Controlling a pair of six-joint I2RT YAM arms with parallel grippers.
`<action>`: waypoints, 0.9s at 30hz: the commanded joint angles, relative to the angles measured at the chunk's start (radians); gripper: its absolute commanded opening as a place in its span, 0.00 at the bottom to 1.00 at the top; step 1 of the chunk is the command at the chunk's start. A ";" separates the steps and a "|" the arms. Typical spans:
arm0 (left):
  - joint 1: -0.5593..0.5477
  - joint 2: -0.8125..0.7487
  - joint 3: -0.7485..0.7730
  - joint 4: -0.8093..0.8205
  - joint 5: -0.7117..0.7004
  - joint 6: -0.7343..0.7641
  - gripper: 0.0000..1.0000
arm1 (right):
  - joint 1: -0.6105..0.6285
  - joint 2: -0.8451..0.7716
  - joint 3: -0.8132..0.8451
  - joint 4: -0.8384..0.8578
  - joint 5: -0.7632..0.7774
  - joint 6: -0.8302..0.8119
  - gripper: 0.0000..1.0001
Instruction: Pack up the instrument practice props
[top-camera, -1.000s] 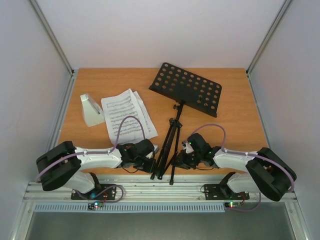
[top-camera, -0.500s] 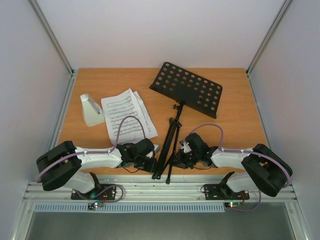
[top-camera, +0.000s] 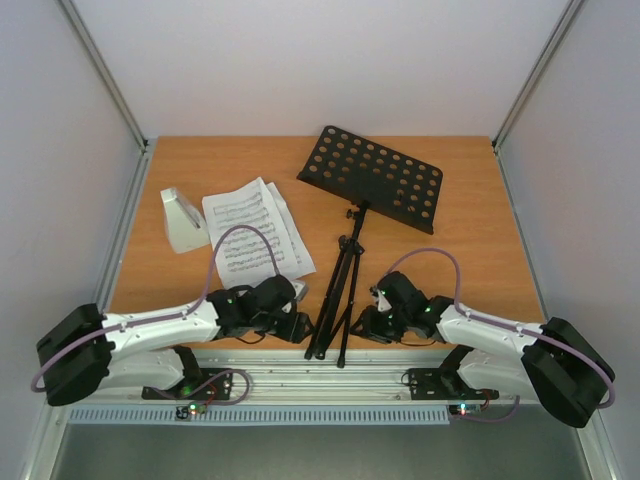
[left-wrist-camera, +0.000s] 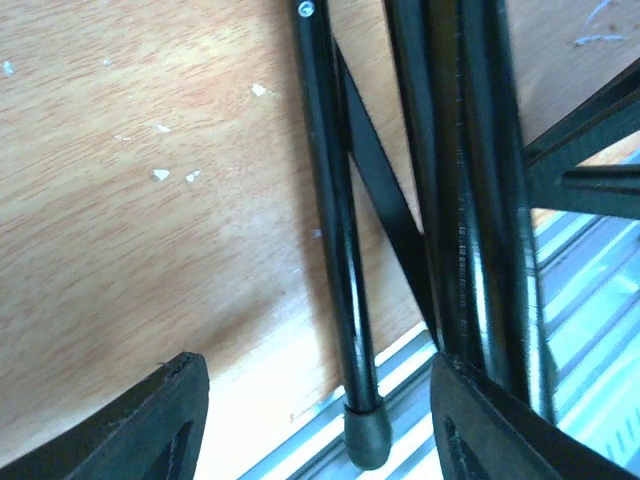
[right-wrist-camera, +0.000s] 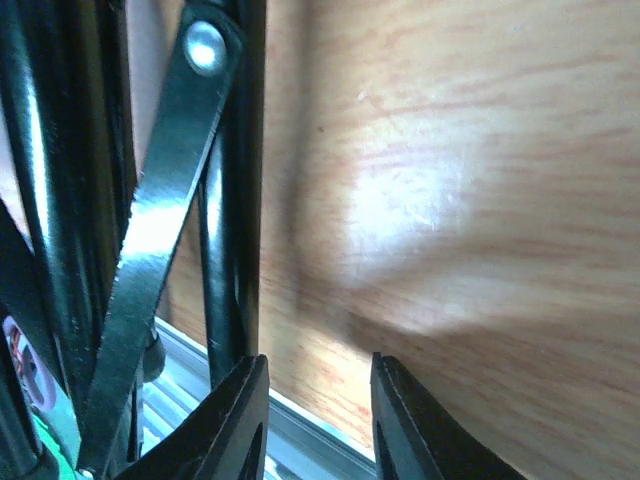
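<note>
The black music stand lies on the table, its perforated desk (top-camera: 372, 178) at the back and its folded legs (top-camera: 331, 325) reaching the near edge. White sheet-music pages (top-camera: 255, 232) and a pale grey metronome (top-camera: 183, 220) lie at the left. My left gripper (top-camera: 303, 328) is left of the legs. In the left wrist view it (left-wrist-camera: 320, 425) is open around one leg with a rubber foot (left-wrist-camera: 366, 440), touching neither side. My right gripper (top-camera: 362, 326) is right of the legs. It (right-wrist-camera: 312, 420) is open over bare wood, with the stand legs (right-wrist-camera: 230, 200) just beside its left finger.
The wooden table (top-camera: 470, 250) ends at an aluminium rail (top-camera: 330, 380) right under the stand's feet. Grey walls close in the left, right and back sides. The left arm's cable (top-camera: 235, 250) loops over the sheet-music pages.
Both grippers have opened and let go of the stand's legs. The legs now lie closer together. Both arms have drawn back outward, left arm leftward, right arm rightward.
</note>
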 joint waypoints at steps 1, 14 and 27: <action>-0.004 -0.056 0.027 0.023 0.028 0.018 0.65 | 0.034 0.014 0.026 -0.016 0.024 -0.008 0.29; -0.007 0.099 0.046 0.213 0.189 0.009 0.56 | 0.068 0.127 0.053 0.097 0.034 0.003 0.19; -0.010 0.165 0.028 0.255 0.221 0.010 0.15 | 0.097 0.259 0.105 0.207 0.019 0.006 0.11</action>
